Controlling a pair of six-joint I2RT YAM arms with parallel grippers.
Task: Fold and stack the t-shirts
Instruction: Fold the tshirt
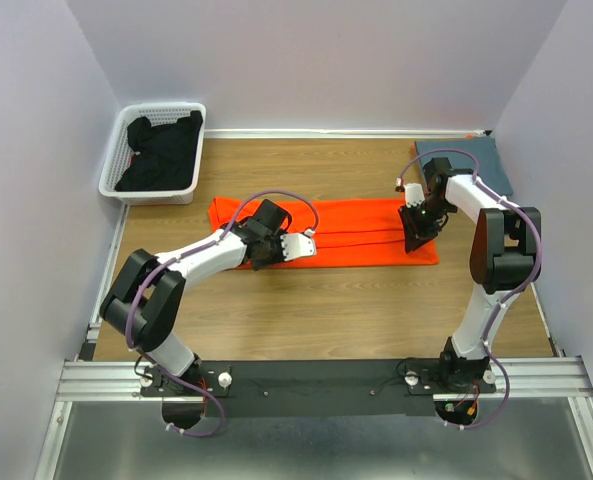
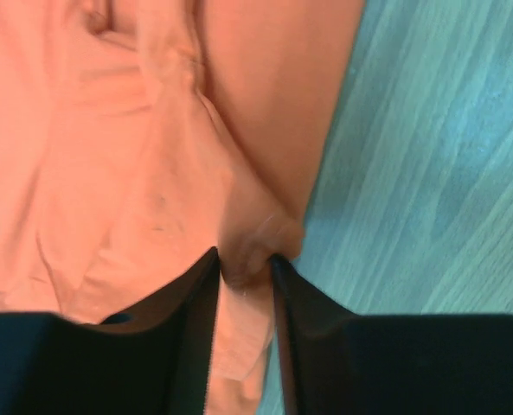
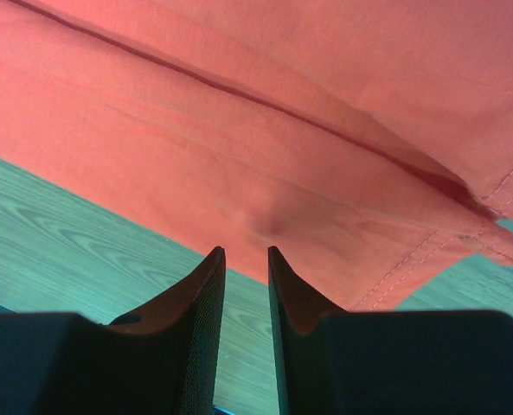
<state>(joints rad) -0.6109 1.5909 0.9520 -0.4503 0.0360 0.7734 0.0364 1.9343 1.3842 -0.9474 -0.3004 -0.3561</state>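
Note:
The orange t-shirt (image 1: 361,228) lies folded into a long strip across the middle of the table. My left gripper (image 1: 298,247) sits on the strip's near edge, left of centre. In the left wrist view its jaws (image 2: 243,258) are closing on a bunched fold of the orange cloth (image 2: 135,156). My right gripper (image 1: 416,238) points down near the strip's right end. In the right wrist view the right gripper (image 3: 246,252) stands narrowly open at the edge of the orange cloth (image 3: 265,130), with that edge and wood between the jaws. The blue-grey t-shirt (image 1: 468,160) lies folded flat at the back right.
A white basket (image 1: 114,160) holding dark clothes stands at the back left corner. Walls close the table at the back and on both sides. Bare wood (image 1: 326,310) runs between the orange strip and the arm bases.

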